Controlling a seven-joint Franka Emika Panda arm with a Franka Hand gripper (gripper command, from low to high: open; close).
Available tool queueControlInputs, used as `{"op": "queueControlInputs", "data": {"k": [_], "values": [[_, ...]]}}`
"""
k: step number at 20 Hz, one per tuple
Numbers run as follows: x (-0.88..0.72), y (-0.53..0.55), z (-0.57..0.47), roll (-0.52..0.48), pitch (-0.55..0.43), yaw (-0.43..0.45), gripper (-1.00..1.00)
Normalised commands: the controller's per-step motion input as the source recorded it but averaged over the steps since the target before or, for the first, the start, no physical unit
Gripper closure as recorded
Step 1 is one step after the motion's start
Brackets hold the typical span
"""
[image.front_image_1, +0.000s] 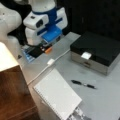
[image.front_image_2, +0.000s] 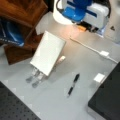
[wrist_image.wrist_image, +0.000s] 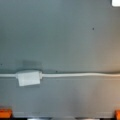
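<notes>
Pincer (image.front_image_1: 47, 47) high over grey table (image.front_image_1: 105, 100), state cannot tell, white cable (wrist_image.wrist_image: 75, 74) beneath, no legible writing.

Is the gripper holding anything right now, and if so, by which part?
Nothing is held: the gripper hangs above bare table, with only the white cable below.
</notes>
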Motion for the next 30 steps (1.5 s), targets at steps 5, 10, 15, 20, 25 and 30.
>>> {"op": "queueControlInputs", "data": {"k": [5, 10, 15, 20, 25, 30], "values": [[0.08, 0.05, -0.04, -0.001, -0.054, 0.129, -1.00], [0.24, 0.17, -0.06, 0.017, -0.012, 0.054, -1.00], [0.36, 0.37, 0.01, 0.085, 0.014, -0.030, -1.00], [0.31, 0.39, 0.08, 0.145, 0.077, -0.057, -1.00], [0.34, 0.29, 0.09, 0.279, 0.150, -0.102, -1.00], [0.38, 0.17, 0.00, 0.353, 0.131, -0.109, -1.00]]}}
